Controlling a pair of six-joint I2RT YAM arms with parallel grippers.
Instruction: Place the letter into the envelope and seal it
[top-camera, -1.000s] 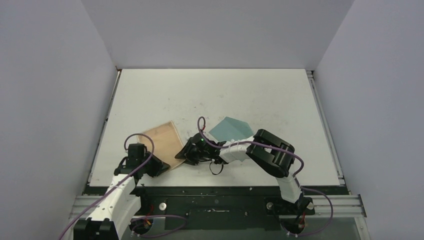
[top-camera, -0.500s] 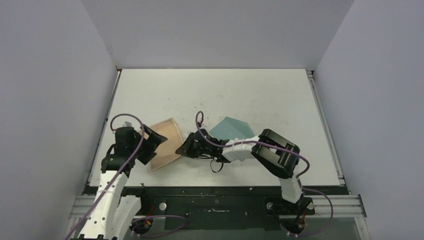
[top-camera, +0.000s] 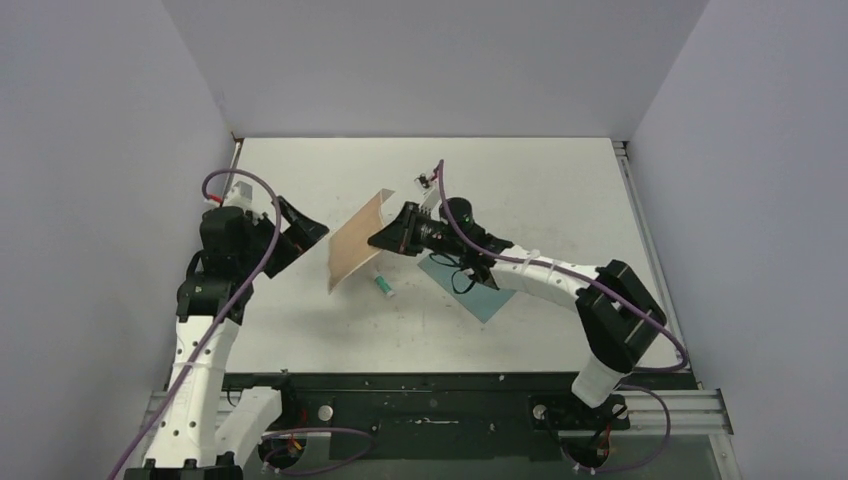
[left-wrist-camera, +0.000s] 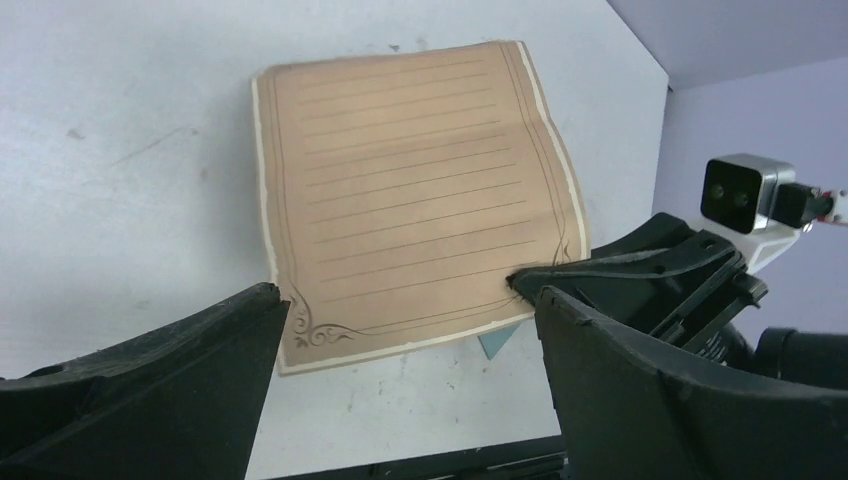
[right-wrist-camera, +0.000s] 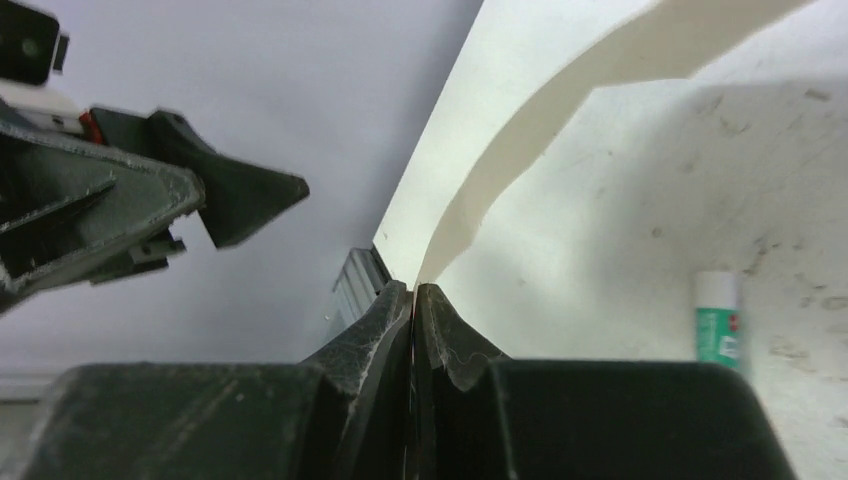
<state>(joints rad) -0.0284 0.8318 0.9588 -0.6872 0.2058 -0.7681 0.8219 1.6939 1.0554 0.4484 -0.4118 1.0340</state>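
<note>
From above and behind, one camera is taking in the whole desk (top-camera: 560, 180). The wrist cameras are facing each other, close in, all three sharing the letter (top-camera: 355, 245).

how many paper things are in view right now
2. The tan letter is held tilted up, pinched at one edge by the right fingers. The teal envelope lies flat, partly under the right arm. None seems hidden.

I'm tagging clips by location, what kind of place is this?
Probably a robotics lab test cell: a white table boxed in by grey walls, with robot arms bolted to a metal rail.
</note>
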